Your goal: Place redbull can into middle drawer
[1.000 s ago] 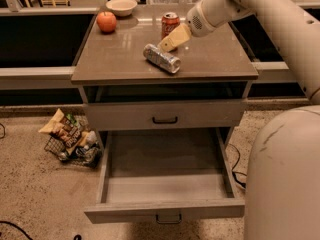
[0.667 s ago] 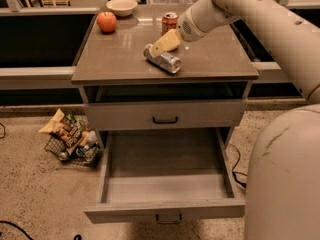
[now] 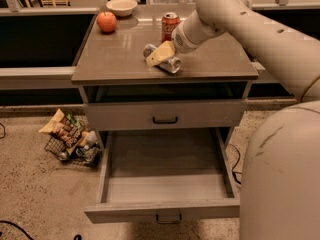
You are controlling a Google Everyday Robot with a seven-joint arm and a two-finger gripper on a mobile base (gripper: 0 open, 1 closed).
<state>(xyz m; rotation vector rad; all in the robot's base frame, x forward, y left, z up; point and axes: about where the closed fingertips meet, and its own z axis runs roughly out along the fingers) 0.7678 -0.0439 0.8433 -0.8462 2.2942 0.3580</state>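
The redbull can, slim and silver, lies on its side on the grey cabinet top, near the middle of the front edge. My gripper reaches in from the right on the white arm and sits right over the can, covering its middle. The middle drawer is pulled out wide below, with its grey floor bare and a small black handle on its front.
A red Coca-Cola can stands just behind the redbull can. An apple and a white bowl sit at the back left of the top. The upper drawer front is closed. A wire basket of snack bags lies on the floor to the left. My white body fills the right.
My gripper has moved left and down, from beside the Coca-Cola can to onto the redbull can. The can and the drawer have not moved.
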